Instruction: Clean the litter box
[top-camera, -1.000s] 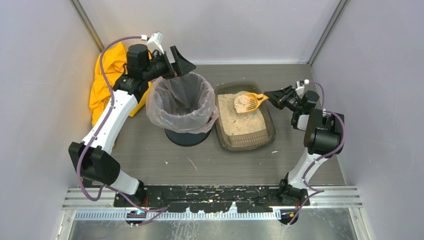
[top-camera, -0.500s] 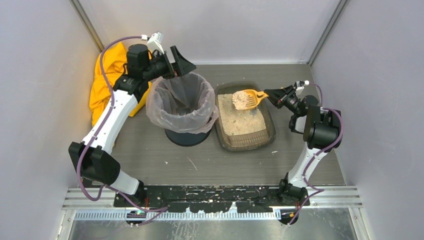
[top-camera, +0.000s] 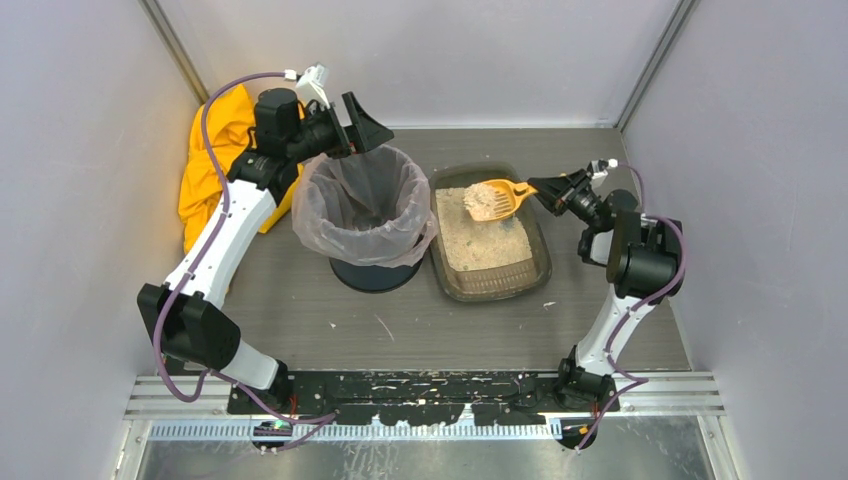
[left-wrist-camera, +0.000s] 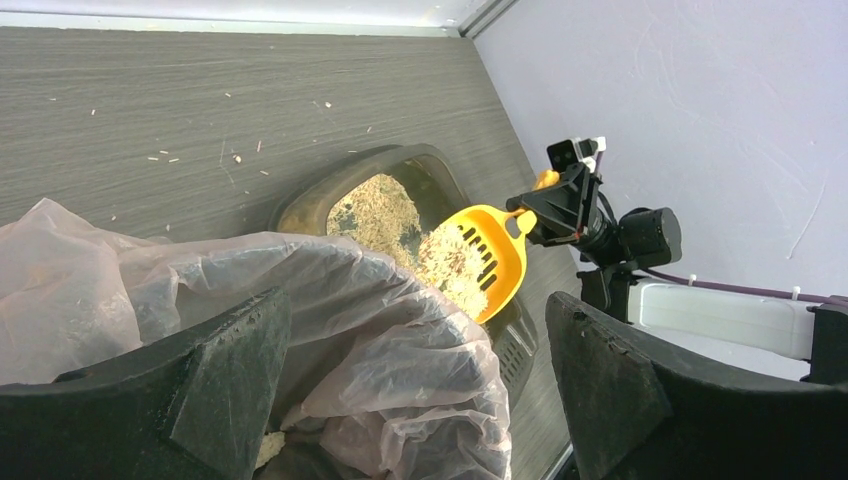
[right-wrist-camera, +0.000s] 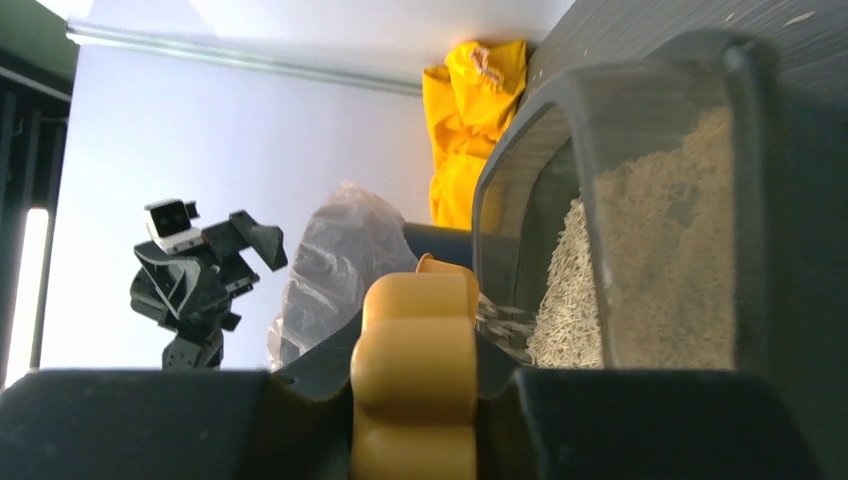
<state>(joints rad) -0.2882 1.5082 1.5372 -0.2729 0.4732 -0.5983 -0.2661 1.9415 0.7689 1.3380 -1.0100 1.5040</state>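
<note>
We are viewing the table (top-camera: 330, 310) from above. The litter box (top-camera: 488, 292) is lying on it right of centre, just beside the round bin (top-camera: 330, 215) with its clear bag, whose loose edge is overlapping the box's left rim in this view. The right gripper (top-camera: 545, 190) is hovering at the far right corner of the box, just outside its rim. Its fingers are clamping the handle of the orange scoop (top-camera: 493, 200), and in the right wrist view we are seeing that handle (right-wrist-camera: 415, 380) wedged tight between the two fingers.

The scoop's blade is pointing left, toward the bin, and is hanging over the far end of the box with a heap of litter on it. The left wrist view is showing the same loaded scoop (left-wrist-camera: 480, 255) above the box's (left-wrist-camera: 400, 155) far end.

The box's long axis is running from the arms' edge of the table toward the back wall, its open top is facing up, and beige litter is covering its floor.

The left gripper (top-camera: 365, 125) is hanging over the far rim of the bin with its fingers spread wide and nothing between them but the bag below.

We are counting one litter box, one scoop, one bin, one yellow cloth (top-camera: 215, 150) at the far left, and two arms.
</note>
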